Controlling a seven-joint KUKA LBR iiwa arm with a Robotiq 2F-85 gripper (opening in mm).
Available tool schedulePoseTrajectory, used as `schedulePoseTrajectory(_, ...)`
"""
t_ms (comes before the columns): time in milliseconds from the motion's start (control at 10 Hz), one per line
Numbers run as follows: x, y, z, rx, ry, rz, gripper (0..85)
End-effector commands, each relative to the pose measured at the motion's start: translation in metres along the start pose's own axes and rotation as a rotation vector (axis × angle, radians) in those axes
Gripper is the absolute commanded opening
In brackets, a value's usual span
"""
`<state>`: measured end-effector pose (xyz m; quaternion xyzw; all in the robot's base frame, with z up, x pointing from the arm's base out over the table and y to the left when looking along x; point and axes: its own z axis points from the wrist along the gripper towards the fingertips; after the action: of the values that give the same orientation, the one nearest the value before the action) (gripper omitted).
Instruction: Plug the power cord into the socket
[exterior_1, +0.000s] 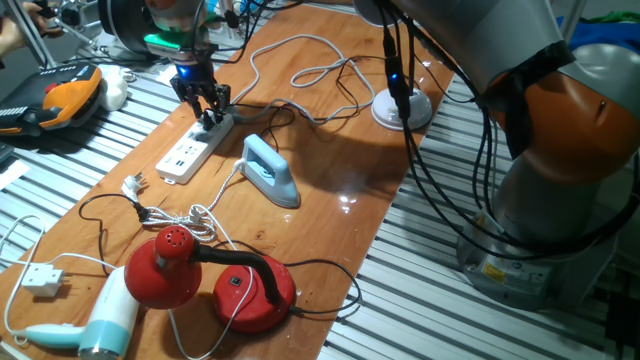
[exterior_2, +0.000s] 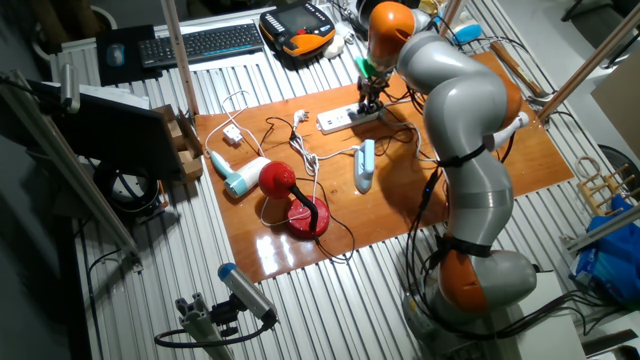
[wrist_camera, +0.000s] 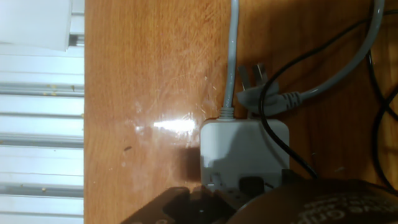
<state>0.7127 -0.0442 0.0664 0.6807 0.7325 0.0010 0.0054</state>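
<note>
The hand (exterior_1: 207, 103) hangs low over the far end of the socket (exterior_1: 196, 148), a white strip lying on the left side of the wooden table (exterior_1: 330, 220). Its dark fingers are at something small and black against the strip, likely the plug of the power cord (exterior_1: 290, 108), though the fingers hide the contact and I cannot tell whether they are clamped or parted. In the hand view the strip's end (wrist_camera: 245, 149) is cut off by dark, blurred finger shapes at the bottom edge; a grey cable (wrist_camera: 233, 56) leaves it, and a loose grey plug (wrist_camera: 258, 93) lies just beside. The light-blue iron (exterior_1: 270, 171) sits right of the strip.
</note>
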Motion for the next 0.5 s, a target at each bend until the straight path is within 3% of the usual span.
schedulePoseTrajectory(0,-0.001,0.001,-0.002,0.0,-0.006,-0.006,34.0)
schedulePoseTrajectory(400,-0.007,0.005,-0.019,0.004,-0.02,-0.035,34.0)
